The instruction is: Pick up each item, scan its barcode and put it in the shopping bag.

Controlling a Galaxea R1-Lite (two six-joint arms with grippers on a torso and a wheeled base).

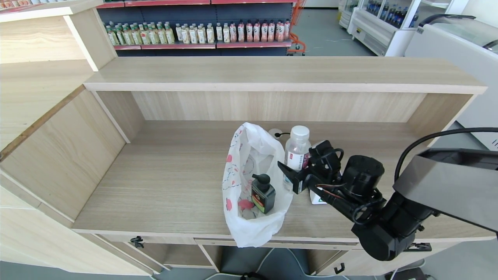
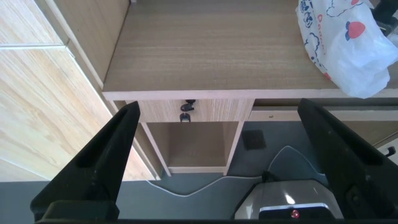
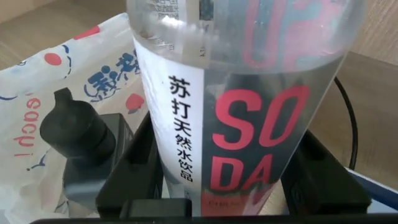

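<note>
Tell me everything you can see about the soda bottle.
The bottle is clear plastic with a white cap and a white-and-red label, holding clear liquid. It stands upright just right of the bag. The right hand grips its lower body from both sides; whether its base rests on the counter is hidden.

Bright, even overhead light falls on the pale wood-grain tabletop, with only soft, faint shadows beside the white printed plastic shopping bag. Straight edges bow toward the head view's borders, and in the left wrist view the space beneath the tabletop lies dimmer.
</note>
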